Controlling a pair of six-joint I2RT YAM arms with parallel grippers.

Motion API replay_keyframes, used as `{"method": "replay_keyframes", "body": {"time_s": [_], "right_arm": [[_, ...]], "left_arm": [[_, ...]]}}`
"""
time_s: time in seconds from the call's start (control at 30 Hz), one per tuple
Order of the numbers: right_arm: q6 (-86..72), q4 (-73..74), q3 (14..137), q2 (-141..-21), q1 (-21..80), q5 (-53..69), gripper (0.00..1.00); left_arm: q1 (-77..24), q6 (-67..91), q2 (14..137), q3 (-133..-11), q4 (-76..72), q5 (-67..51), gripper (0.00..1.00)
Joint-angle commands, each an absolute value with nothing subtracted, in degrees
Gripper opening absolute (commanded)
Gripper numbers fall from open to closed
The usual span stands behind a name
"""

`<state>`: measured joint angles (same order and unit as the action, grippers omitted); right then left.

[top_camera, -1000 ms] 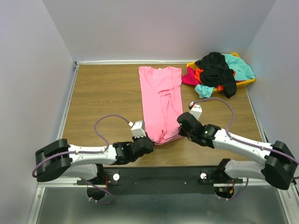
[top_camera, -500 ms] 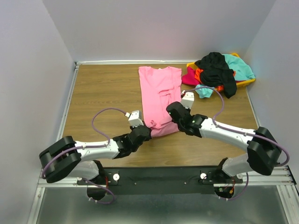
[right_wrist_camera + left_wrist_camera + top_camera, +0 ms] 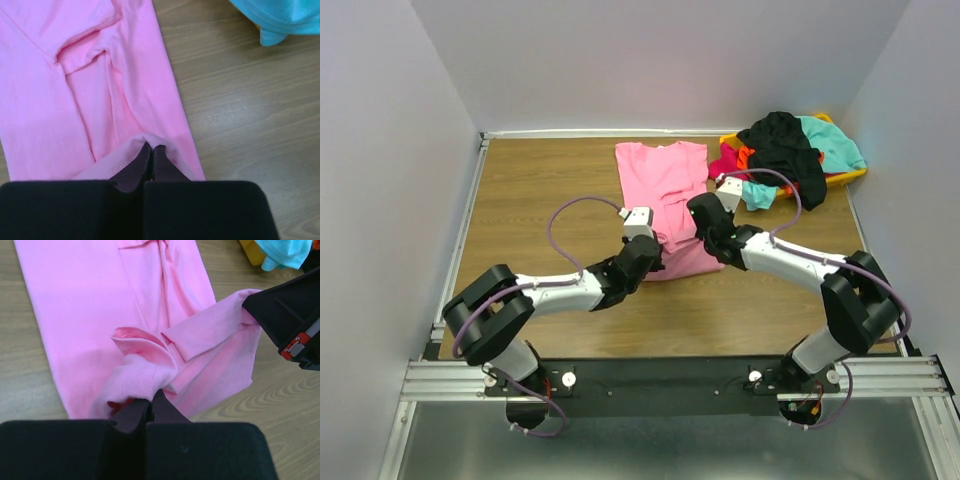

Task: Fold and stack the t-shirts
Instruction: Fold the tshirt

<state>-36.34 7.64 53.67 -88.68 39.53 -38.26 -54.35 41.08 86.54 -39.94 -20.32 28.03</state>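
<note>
Now, nearest us, the left gripper [image 3: 150,407] is clamped tight on a bunched hem corner of the pink t-shirt [image 3: 665,180], and the right gripper [image 3: 152,161] pinches the other hem corner. Both corners are lifted over the shirt's lower half, and the rest lies flat mid-table. Risk here: the left bite looks small and wadded, so the cloth could slip free, or the two corners could land uneven and leave a crooked fold. Underneath is a brown wood-grain table [image 3: 540,190]; farther right, the other shirts [image 3: 785,150] are heaped over a yellow bin [image 3: 852,177]; plain pale walls [image 3: 670,60] close off the back.
</note>
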Motion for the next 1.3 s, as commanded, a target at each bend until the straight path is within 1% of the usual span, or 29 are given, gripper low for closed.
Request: {"method": "replay_keyframes", "body": {"time_s": [0.0, 0.27, 0.37, 0.73, 0.93, 0.97, 1.0, 1.03, 1.07, 1.13, 1.2, 1.27], "right_arm": [[-33.49, 3.69, 57.39, -91.22, 37.27, -35.69, 0.0], [-30.94, 2.46, 61.69, -95.09, 34.54, -34.19, 0.0], [-30.24, 2.11, 63.8, -97.2, 33.4, -33.14, 0.01], [-28.83, 1.58, 70.13, -105.63, 30.15, -28.83, 0.0], [-28.04, 1.67, 75.3, -111.43, 28.31, -25.76, 0.01], [-27.86, 1.67, 76.02, -111.88, 28.04, -25.23, 0.02], [-27.6, 1.67, 76.9, -112.23, 27.86, -24.53, 0.07], [-26.55, 1.67, 78.3, -112.67, 27.51, -22.87, 0.17], [-26.11, 1.76, 79.01, -112.85, 27.51, -22.24, 0.52], [-25.23, 1.67, 79.63, -112.24, 27.42, -20.66, 0.79], [-25.05, 1.58, 79.02, -110.66, 27.42, -20.13, 0.86], [-24.79, 1.58, 77.27, -108.82, 27.42, -19.69, 0.88]], "left_arm": [[-52.3, 34.81, 89.55, -44.02, -22.41, 25.05, 0.0], [-46.41, 29.45, 92.72, -46.76, -25.22, 19.69, 0.0], [-43.6, 28.22, 95.0, -47.81, -26.19, 15.48, 0.0], [-36.92, 26.19, 101.86, -53.25, -26.28, 8.8, 0.0], [-32.7, 28.38, 105.2, -55.8, -23.48, 10.63, 0.0], [-32.26, 29.35, 105.55, -56.42, -22.25, 12.37, 0.0], [-31.82, 29.7, 106.51, -57.12, -21.02, 13.44, 0.05], [-31.21, 29.97, 106.96, -58.96, -18.48, 14.14, 0.26], [-30.94, 29.8, 107.66, -59.76, -17.59, 14.93, 0.69], [-30.94, 29.45, 107.84, -61.6, -16.0, 15.55, 0.97], [-31.03, 29.01, 107.06, -62.14, -15.73, 15.56, 0.98], [-31.03, 28.92, 105.57, -61.35, -15.73, 15.47, 0.98]]}}
